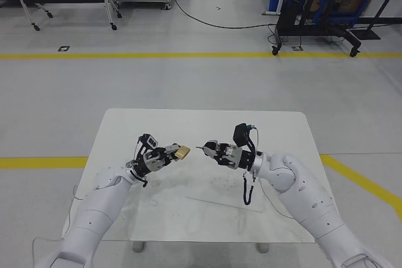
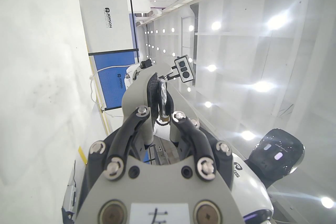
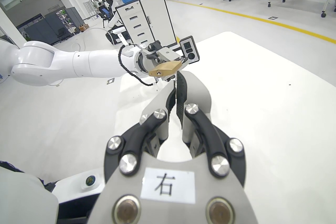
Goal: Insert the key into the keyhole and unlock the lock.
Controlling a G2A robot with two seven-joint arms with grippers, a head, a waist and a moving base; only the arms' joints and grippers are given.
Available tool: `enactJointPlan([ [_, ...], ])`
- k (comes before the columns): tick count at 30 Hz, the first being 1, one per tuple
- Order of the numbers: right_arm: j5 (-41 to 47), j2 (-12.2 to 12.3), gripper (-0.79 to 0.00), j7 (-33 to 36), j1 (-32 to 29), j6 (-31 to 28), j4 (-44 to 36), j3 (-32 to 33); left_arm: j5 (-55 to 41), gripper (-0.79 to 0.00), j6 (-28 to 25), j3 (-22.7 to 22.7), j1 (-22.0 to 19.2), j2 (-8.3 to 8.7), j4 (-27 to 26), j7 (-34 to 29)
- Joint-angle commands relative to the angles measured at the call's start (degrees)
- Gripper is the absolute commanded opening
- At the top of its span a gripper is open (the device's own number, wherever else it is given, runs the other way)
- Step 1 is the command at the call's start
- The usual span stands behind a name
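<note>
Both angled inward above table (image 1: 187, 124), left end effector (image 1: 169, 155) gripping lock (image 1: 181, 153), right end effector (image 1: 210, 150) pinching key (image 1: 202, 148)

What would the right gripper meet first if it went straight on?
Probably the brass padlock in the left gripper; the right gripper, holding the key, points at it across a gap. Exact alignment is hard to judge.

There was one brass lock (image 1: 181, 153), one key (image 1: 201, 148), one white tabletop (image 1: 275, 127), and two grippers: a left gripper (image 1: 169, 155) and a right gripper (image 1: 210, 149).
</note>
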Motion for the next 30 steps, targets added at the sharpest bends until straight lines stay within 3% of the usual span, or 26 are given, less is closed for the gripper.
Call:
enactJointPlan([
  [1, 0.57, 0.1, -0.785, -0.57, -0.49, -0.68, -1.33, 0.37, 0.58, -0.785, 1.43, 0.15, 0.63, 0.01, -1.07, 1.73],
  [4, -2.71, 0.94, -0.785, 1.12, -1.31, -1.35, -4.11, 2.79, 1.06, -0.785, 6.41, 0.33, 1.44, 0.17, -2.14, 2.4],
  [9, -19.7, 2.37, -0.785, 6.03, -3.13, 0.38, -14.23, 5.09, 4.32, -0.785, 15.16, 1.27, 0.75, 0.49, -1.04, 3.12],
  [15, -38.55, 3.36, -0.785, 3.58, -5.48, 1.39, -23.0, 5.38, 5.3, -0.785, 19.86, 1.5, 0.47, 0.62, -0.49, 3.64],
  [18, -47.11, 3.64, -0.785, 1.87, -7.14, 4.66, -25.94, 4.74, 4.69, -0.785, 20.67, 1.26, 0.54, 0.62, -0.6, 3.35],
  [30, -49.43, 3.66, -0.785, 2.18, -7.6, 5.51, -26.39, 3.92, 3.86, -0.785, 20.78, 1.16, 0.98, 0.43, -1.56, 2.51],
])
